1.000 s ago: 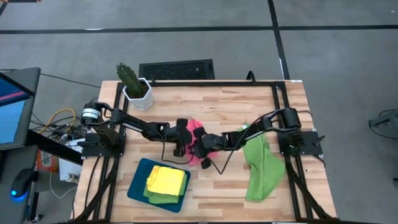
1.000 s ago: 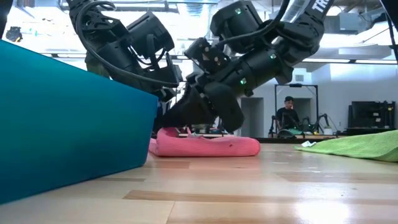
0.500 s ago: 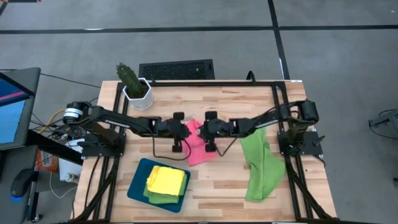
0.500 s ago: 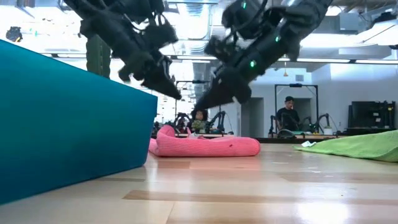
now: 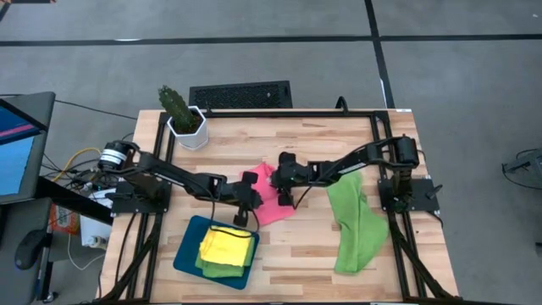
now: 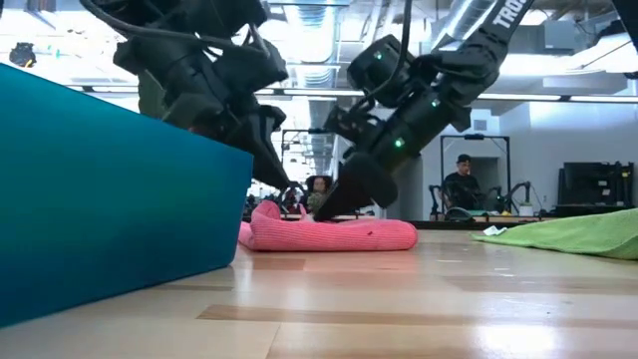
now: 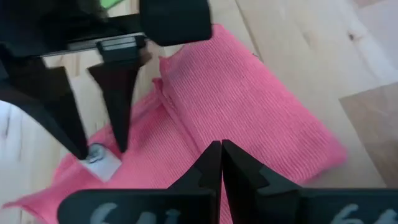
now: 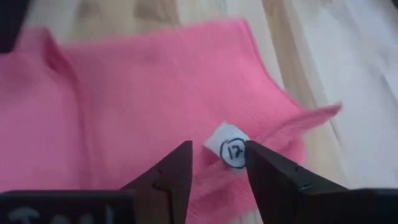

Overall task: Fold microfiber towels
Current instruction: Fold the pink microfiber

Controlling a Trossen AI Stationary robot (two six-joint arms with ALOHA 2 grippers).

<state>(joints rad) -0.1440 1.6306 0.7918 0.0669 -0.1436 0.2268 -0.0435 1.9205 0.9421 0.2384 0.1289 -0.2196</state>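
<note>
Folded pink towel [image 5: 269, 200] lay near the table's [image 5: 322, 135] centre. Left gripper [image 7: 216, 163], fingers clenched empty, and right gripper [image 8: 216, 167], fingers parted around the towel's white label [image 8: 231, 149], hovered above it.

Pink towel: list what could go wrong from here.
1. The right pincer stands open over the white tag at one corner of the pink towel; closing there may catch only the tag and drag the fold open.
2. The left pincer, shut, points into the towel; pushing may bunch it away from the tray.
</note>
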